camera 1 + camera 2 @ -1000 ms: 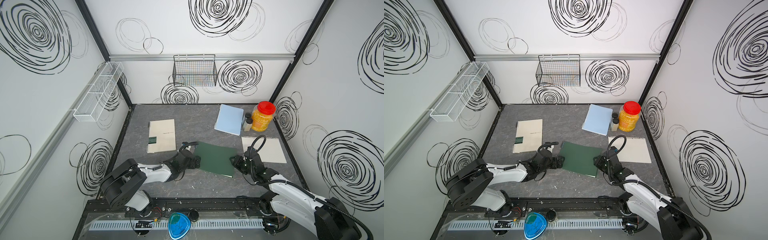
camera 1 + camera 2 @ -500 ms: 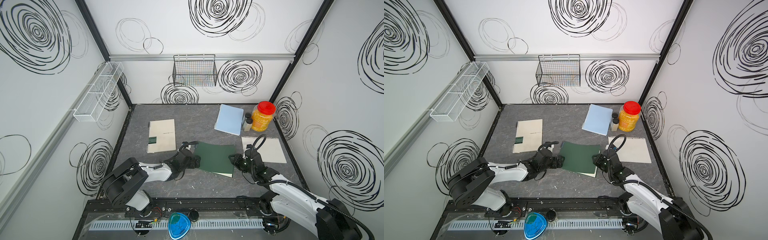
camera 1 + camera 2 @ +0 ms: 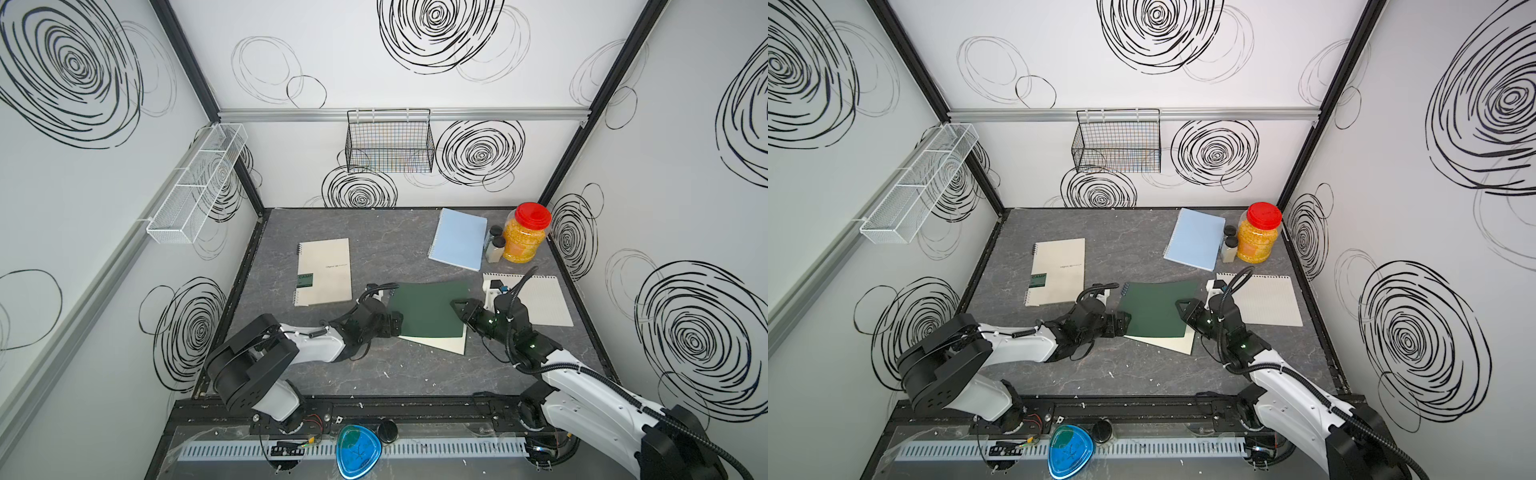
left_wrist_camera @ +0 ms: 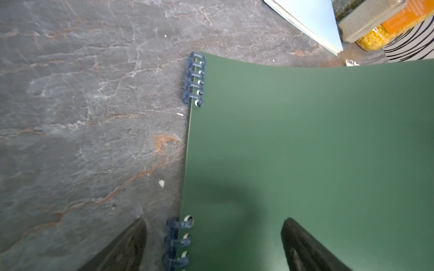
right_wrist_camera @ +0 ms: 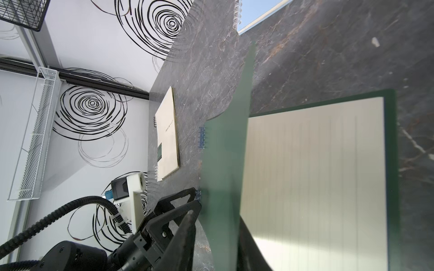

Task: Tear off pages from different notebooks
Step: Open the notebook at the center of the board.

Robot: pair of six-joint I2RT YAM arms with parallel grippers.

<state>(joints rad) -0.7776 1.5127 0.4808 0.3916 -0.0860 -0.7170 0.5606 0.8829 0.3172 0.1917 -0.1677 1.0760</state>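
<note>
The dark green notebook (image 3: 428,309) (image 3: 1154,309) lies mid-table. My right gripper (image 3: 461,309) (image 3: 1185,309) (image 5: 218,223) is part open around the right edge of its cover (image 5: 225,176) and holds that edge raised. A cream lined page (image 3: 440,343) (image 5: 317,176) shows underneath. My left gripper (image 3: 395,324) (image 3: 1123,324) (image 4: 213,225) is open and straddles the bound edge with its blue rings (image 4: 195,77). The cream notebook (image 3: 326,270) lies at the left and the light blue notebook (image 3: 459,239) at the back. A loose page (image 3: 544,299) lies at the right.
A red-lidded jar (image 3: 525,235) and two small bottles (image 3: 494,249) stand in the back right corner beside the blue notebook. A black wire basket (image 3: 388,141) hangs on the back wall and a white mesh shelf (image 3: 195,187) on the left wall. Paper crumbs dot the front.
My right gripper has closed partway around the green cover's right edge and lifted it, uncovering the cream page. The left arm has barely moved.
</note>
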